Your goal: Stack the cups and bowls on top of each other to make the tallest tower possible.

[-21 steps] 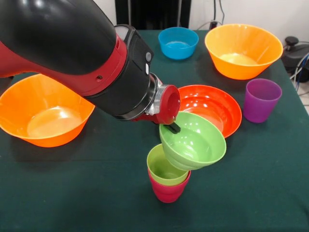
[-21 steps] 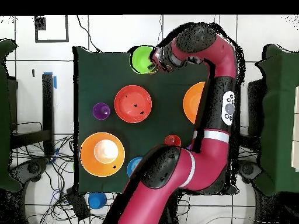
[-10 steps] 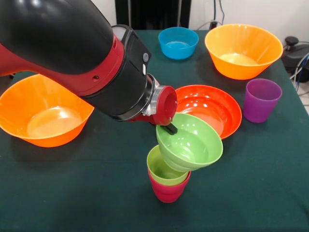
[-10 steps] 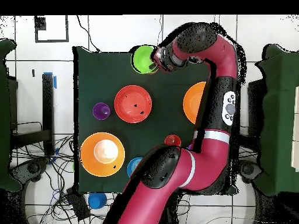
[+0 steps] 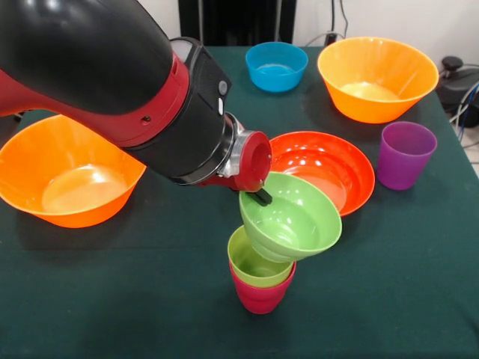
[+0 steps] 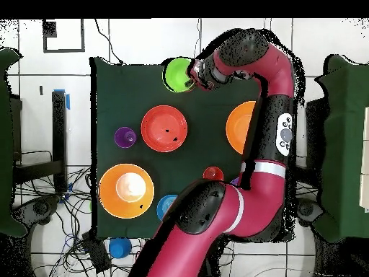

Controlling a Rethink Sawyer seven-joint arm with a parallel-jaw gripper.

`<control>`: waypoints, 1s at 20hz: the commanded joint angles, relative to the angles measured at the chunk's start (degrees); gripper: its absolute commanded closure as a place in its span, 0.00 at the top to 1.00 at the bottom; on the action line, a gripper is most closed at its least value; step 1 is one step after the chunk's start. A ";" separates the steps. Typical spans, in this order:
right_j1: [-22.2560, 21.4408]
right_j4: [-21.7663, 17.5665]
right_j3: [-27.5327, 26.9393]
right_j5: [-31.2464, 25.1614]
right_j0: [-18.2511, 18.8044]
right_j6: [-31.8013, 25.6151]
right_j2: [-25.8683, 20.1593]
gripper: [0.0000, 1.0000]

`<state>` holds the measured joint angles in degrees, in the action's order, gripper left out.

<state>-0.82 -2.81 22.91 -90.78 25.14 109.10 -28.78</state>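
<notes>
Our gripper [image 5: 262, 197] pinches the rim of the tilted green bowl [image 5: 290, 218], just above the green cup [image 5: 254, 262]

Tool [image 5: 262, 197] mostly buried behind the arm's red end cap [image 5: 253, 161] in the front view, only one dark fingertip showing at the lime green bowl's [image 5: 290, 217] rim, clamped on it. Beneath that tilted bowl, lime green cup [image 5: 257, 262] partly covered along its rim, and the crimson cup [image 5: 260, 296] under it seen only as a lower band. From overhead, one orange bowl [image 6: 238, 126] half covered by the arm [image 6: 270, 108], blue bowl [image 6: 165, 205] and a small red piece [image 6: 212, 173] partly covered too, both stacked cups lost under the lime green bowl.
</notes>
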 commanded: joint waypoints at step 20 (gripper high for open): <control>-3.77 -3.96 9.91 7.87 1.92 -10.74 0.96 0.00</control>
<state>-4.42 -2.82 28.51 -85.16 26.39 109.10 -28.57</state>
